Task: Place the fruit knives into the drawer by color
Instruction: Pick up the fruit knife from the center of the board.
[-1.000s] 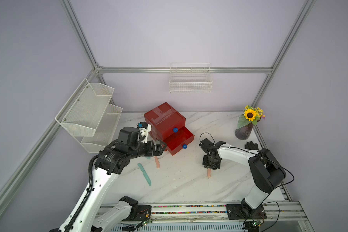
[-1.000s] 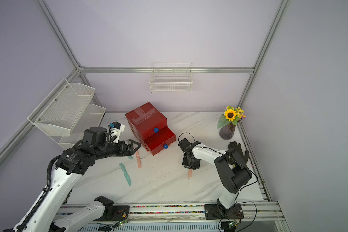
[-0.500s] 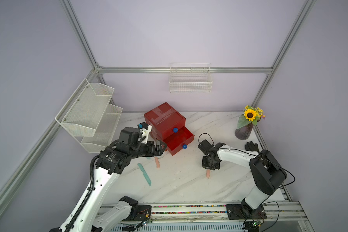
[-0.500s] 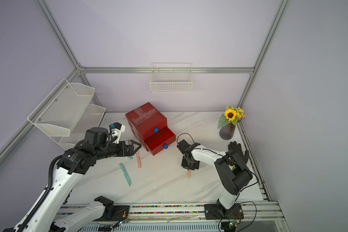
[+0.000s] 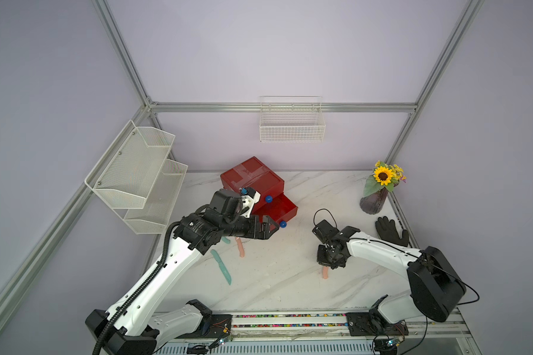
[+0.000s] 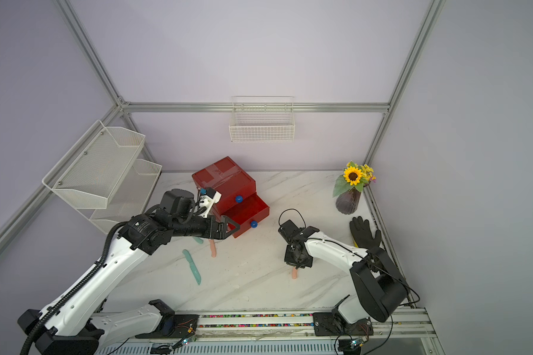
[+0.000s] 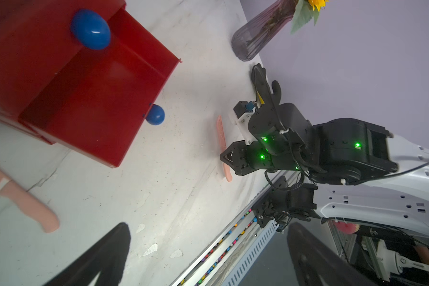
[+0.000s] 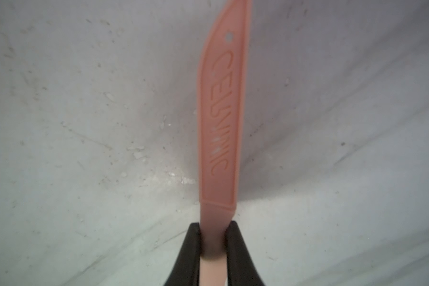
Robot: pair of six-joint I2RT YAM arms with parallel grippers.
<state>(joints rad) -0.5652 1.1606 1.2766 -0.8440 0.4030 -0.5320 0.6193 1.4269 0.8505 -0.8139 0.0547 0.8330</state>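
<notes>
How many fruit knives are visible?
4: pink knife in the right gripper; second pink knife and teal knife lying near the drawer; teal tip under the left arm. Others may be hidden.

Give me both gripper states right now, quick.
Left gripper: open, holding nothing.
Right gripper: closed on a salmon pink knife, gripping its handle.
</notes>
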